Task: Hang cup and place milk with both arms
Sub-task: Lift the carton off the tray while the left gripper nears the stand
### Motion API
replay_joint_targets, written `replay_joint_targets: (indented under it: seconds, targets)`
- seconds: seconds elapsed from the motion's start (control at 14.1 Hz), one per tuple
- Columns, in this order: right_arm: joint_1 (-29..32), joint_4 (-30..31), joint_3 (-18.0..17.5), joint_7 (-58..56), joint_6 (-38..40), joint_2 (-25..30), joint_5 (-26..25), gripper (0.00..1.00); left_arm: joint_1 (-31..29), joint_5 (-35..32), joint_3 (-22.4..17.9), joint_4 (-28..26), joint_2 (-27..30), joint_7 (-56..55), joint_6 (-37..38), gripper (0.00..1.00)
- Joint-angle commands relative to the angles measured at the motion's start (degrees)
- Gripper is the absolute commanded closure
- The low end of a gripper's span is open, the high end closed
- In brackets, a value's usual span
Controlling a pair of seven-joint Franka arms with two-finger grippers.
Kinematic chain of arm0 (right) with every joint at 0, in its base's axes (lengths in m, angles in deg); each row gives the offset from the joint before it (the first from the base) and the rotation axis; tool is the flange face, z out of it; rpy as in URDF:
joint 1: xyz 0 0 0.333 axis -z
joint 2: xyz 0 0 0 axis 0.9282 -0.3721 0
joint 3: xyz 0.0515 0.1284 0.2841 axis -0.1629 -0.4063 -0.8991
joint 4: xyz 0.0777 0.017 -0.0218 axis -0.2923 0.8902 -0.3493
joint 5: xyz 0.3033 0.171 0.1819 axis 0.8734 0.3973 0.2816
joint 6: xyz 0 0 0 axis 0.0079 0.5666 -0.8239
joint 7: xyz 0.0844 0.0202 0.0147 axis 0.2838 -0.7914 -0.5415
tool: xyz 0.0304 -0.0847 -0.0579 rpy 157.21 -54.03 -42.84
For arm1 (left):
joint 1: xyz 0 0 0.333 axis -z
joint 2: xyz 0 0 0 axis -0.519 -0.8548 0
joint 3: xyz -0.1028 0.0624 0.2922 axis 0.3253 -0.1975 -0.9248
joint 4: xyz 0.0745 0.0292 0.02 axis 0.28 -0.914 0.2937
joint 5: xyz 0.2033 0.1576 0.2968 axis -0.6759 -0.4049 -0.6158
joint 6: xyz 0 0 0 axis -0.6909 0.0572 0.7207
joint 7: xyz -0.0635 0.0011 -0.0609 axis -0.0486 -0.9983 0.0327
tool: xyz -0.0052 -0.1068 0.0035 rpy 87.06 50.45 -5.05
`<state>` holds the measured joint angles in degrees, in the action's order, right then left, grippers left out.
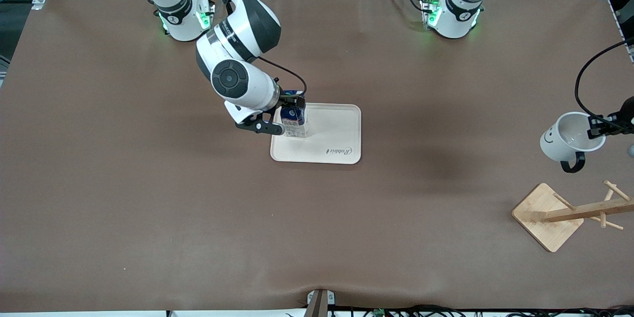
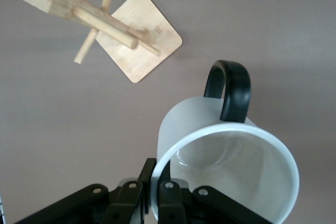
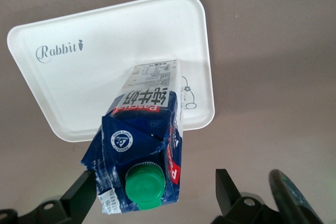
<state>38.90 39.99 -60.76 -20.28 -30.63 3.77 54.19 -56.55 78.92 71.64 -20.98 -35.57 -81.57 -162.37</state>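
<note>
The milk [image 1: 293, 118], a dark blue and white carton with a green cap [image 3: 143, 184], stands on the white tray [image 1: 337, 129], at the tray's edge toward the right arm's end. My right gripper [image 1: 282, 114] is open around the carton's top [image 3: 144, 140], with one finger [image 3: 226, 187] clearly apart from it. My left gripper [image 1: 597, 126] is shut on the rim of the cup [image 1: 569, 136], a white mug with a black handle [image 2: 228, 85]. It holds the cup tilted in the air over the table at the left arm's end, near the wooden rack [image 1: 579, 210].
The rack has a square wooden base [image 2: 139, 38] and slanted pegs [image 2: 89, 17], and stands near the left arm's end. The tray [image 3: 105, 51] carries the word "Rabbit". Brown tabletop [image 1: 148, 198] surrounds both.
</note>
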Motion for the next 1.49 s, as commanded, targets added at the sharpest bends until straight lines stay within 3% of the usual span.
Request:
replay_joint_targets:
  seconds: [0.0,0.35,0.57,0.64,0.71,0.78,1.06,1.42]
  targets:
    - [0.0,-0.8,0.1,0.9,1.2,0.7,1.5,0.00,-0.7,-0.3,0.1,2.9,-1.8,1.1,-1.6,1.00]
    - [-4.0,0.4,0.4,1.0,-0.4,-0.7,-0.4,0.00,-2.4,-0.2,0.1,2.9,-3.0,1.4,-5.3,1.00]
    - [-5.1,3.9,0.4,1.0,-7.0,-0.7,-0.9,0.00,-2.4,0.0,0.1,2.9,-3.4,1.4,-7.3,1.00]
    - [-5.3,4.6,0.4,1.0,-7.6,-0.7,-2.3,0.19,-2.3,0.1,0.1,3.0,-3.9,1.4,-8.2,1.00]
    - [-5.3,4.5,0.4,1.2,-7.4,-0.6,-3.6,0.75,-2.3,0.0,0.1,3.0,-4.2,1.4,-8.9,1.00]
    - [-5.3,4.4,0.4,2.3,-7.5,-0.6,-3.7,1.00,-2.2,0.0,0.1,3.0,-4.4,1.4,-9.7,1.00]
    - [-3.5,2.6,0.7,5.9,-3.9,1.2,-5.9,1.00,-2.2,0.0,0.1,3.0,-5.2,1.7,-9.9,1.00]
    - [5.8,-8.3,0.7,1.5,17.8,4.3,-7.4,1.00,-2.7,0.0,0.0,2.9,-5.4,2.1,-9.9,1.00]
